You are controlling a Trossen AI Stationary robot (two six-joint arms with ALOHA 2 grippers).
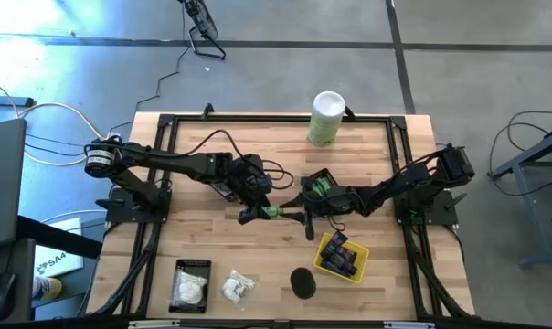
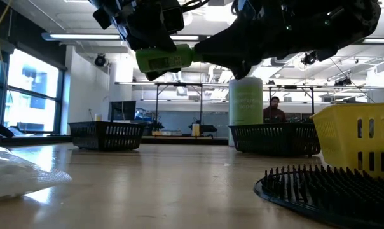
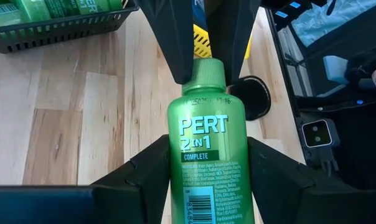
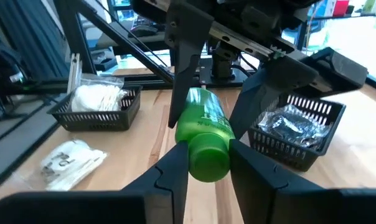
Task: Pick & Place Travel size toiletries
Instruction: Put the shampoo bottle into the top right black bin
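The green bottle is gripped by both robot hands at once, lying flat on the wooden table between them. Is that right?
Nearly. Both the left gripper and the right gripper do hold the green bottle, but it is not lying on the table. The low view shows it hanging in the air well above the wood.

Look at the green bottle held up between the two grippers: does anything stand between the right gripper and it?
Nothing visible does. The green bottle hangs above the table in the left gripper, whose fingers flank its body. The right gripper already has its fingers on either side of the cap end, with no object in between.
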